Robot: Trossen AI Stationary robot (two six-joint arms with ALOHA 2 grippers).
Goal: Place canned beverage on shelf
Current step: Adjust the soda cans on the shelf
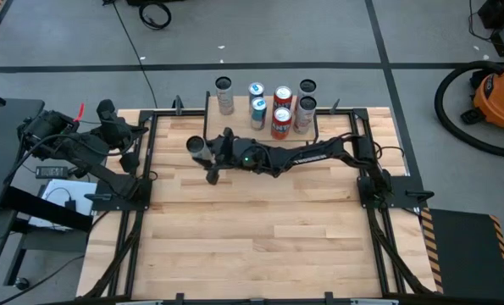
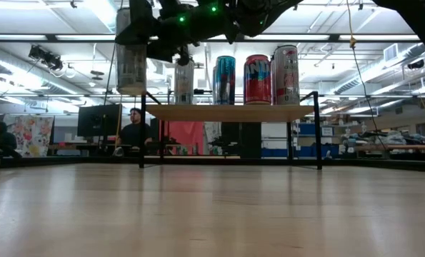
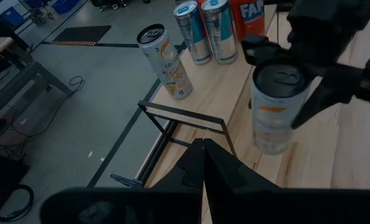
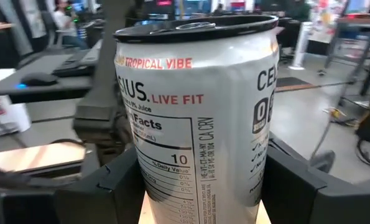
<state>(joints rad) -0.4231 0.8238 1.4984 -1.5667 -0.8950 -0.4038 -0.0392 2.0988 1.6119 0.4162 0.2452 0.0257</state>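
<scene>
Bare tabletop [image 2: 212,214] fills the low view's lower half; nothing on it near the camera.

Right gripper [image 1: 207,151], upper-centre-left of the high view, is clamped on a white can [image 1: 196,146]. Right wrist view confirms: can [image 4: 197,112] held upright between both fingers, label reading "Tropical Vibe". In the low view the can [image 2: 131,48] hangs at upper left, lifted clear of the table, just outside the shelf's left end, its base above board level.

Shelf [image 2: 230,112] stands at the table's far edge. On it: another white can [image 2: 184,82], a blue can [image 2: 224,80], a red can [image 2: 257,79], a pale can [image 2: 286,74]. High view shows more cans behind these, so the board is crowded toward centre and right. Free board looks to be only at the left end.

Left gripper [image 1: 120,135] parked high over the table's left end; fingers look pressed together in its wrist view.

Risks, as judged:
- Drop spot sits near the board's left edge; a release too far out tips the can off.
- Sideways travel could knock the neighbouring white can and topple the row.
- Lowering early would catch the can's base on the shelf edge or its black leg [image 2: 142,132].
</scene>
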